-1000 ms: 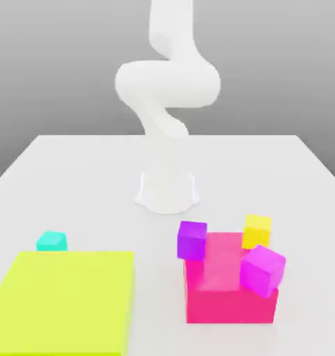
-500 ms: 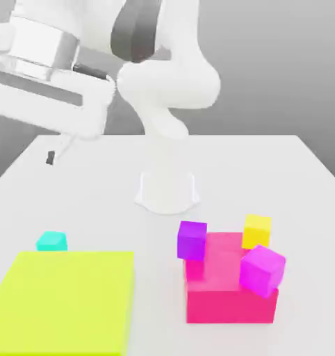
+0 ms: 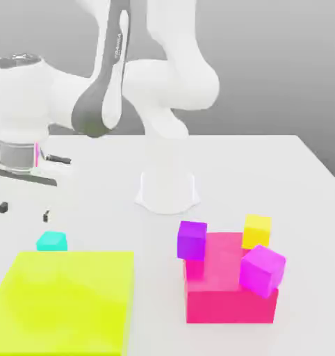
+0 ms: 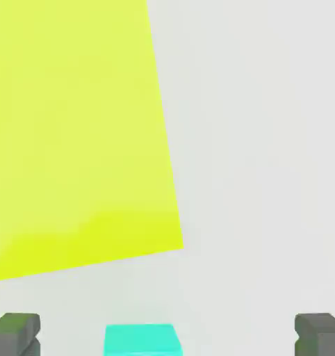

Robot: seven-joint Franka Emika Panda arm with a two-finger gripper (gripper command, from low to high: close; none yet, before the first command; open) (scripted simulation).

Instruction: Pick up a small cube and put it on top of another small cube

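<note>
Cyan cube [image 3: 51, 241] on table, open claw [image 3: 24, 211] just above.

Bright, even, shadowless simulator light; sharp renders, no glare.

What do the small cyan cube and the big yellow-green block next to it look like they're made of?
Cyan cube: flat, even colour with crisp edges and no glare; it looks like matte plastic or painted foam, but the render leaves that open. Yellow-green block: the same plain matte look, with only soft shading across its top, so probably similar.
</note>
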